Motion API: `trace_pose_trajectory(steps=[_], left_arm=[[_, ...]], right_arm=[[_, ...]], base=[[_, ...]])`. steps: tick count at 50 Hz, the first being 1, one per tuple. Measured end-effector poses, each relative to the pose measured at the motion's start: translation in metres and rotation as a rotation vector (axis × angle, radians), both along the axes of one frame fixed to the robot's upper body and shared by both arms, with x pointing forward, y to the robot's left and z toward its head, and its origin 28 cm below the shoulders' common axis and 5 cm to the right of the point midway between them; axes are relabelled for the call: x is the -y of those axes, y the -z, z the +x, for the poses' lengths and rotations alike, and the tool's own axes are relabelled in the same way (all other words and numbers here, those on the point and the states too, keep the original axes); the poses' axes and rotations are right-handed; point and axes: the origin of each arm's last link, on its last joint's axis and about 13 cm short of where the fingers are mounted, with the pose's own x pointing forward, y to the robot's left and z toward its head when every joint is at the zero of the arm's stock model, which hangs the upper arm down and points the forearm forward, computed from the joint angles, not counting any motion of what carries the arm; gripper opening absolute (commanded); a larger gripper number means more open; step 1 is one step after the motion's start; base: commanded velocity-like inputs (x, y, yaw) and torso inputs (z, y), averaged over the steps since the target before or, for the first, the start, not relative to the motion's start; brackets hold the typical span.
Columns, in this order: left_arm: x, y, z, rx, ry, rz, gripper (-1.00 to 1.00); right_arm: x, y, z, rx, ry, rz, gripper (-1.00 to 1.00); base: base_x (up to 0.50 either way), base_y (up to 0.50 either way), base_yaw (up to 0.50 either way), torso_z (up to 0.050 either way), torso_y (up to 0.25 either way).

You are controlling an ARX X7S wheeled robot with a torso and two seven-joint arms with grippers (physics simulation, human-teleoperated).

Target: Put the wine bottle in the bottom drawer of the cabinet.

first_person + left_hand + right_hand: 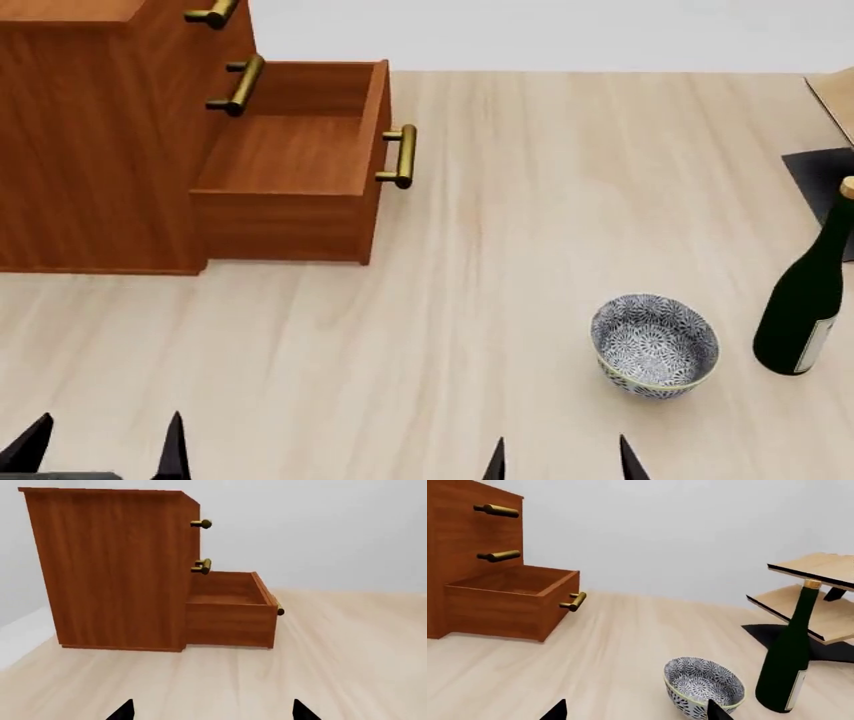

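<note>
Bottom drawer (300, 150) pulled out of cabinet (94, 130). Wine bottle (807, 290) upright, well apart from drawer, just beside patterned bowl (654, 345). Left gripper (100, 445), right gripper (561, 460): low, fingertips spread, holding nothing.

You've got loads of open desk (507, 200) between the cabinet (94, 140) and the stuff on the right, nothing sitting in that middle stretch. The bottom drawer (300, 150) is pulled out and open on top, so you can come straight down into it, just mind the two upper handles (238, 85) sticking out over its back end. Over on the right it's tighter: the patterned bowl (654, 345) sits just beside the wine bottle (807, 300), and the pale rack (814, 595) is close behind the bottle.
</note>
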Motion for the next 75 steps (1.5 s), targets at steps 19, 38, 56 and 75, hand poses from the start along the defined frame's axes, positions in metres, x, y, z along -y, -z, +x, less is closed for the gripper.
trace_pose_trajectory(steps=[19, 38, 56, 75], left_arm=[[0.0, -0.086, -0.022, 0.054, 0.026, -0.062, 1.0], [0.01, -0.134, -0.053, 0.204, 0.104, 0.002, 1.0], [0.014, -0.149, -0.072, 0.254, 0.14, -0.018, 1.0], [0.007, -0.148, -0.076, 0.22, 0.112, -0.059, 1.0]], right_arm=[[0.002, -0.054, -0.014, 0.054, -0.01, 0.028, 1.0], [0.003, -0.092, -0.042, 0.137, -0.021, 0.022, 1.0], [0.001, -0.107, -0.056, 0.156, -0.015, -0.017, 1.0], [-0.004, -0.113, -0.061, 0.167, -0.025, -0.028, 1.0]], base=[[0.0, 0.0, 0.0, 0.0, 0.0], [0.0, 0.0, 0.0, 0.0, 0.0], [0.0, 0.0, 0.0, 0.0, 0.0], [0.0, 0.0, 0.0, 0.0, 0.0]])
